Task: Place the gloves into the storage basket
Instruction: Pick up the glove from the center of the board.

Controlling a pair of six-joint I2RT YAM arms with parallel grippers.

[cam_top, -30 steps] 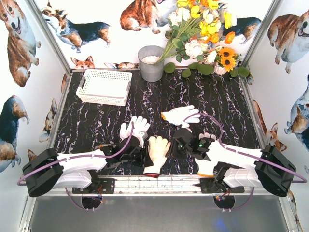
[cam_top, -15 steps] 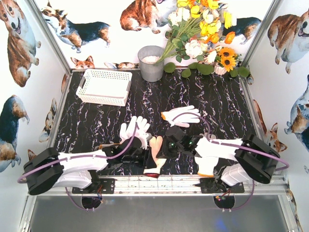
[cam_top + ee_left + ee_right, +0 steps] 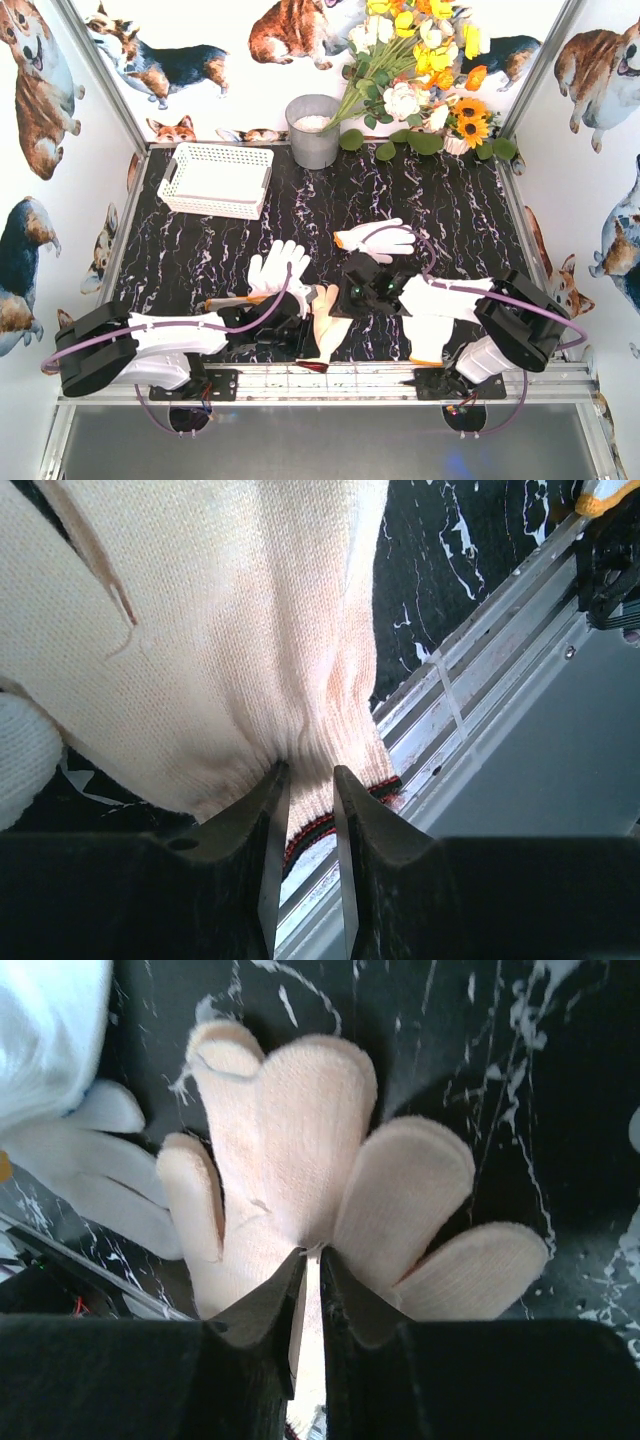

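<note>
Right, the cream knit glove (image 3: 328, 325) sits at the near edge of the black, white-veined marble-patterned counter (image 3: 450, 210), and both arms are on it. The left claw (image 3: 305, 775) is clamped on its ribbed cuff, and the right claw (image 3: 312, 1255) is pinched on the fabric at the base of its fingers. As far as I can tell, it isn't off the counter yet.

Just beside it lies a plain white knit glove (image 3: 277, 268). Further out there's a white knit glove with an orange cuff (image 3: 378, 240). The shallow white lattice-sided plastic basket (image 3: 212, 207) is in the far left corner, well apart from all of them, and shows no glove inside. So I'd call the job barely begun, with at least three gloves to go.

The counter looks flat and glossy. Behind it stand a grey metal bucket (image 3: 313, 135) and a bunch of yellow and white flowers (image 3: 420, 60), with corgi-printed walls (image 3: 40, 90) all round.
</note>
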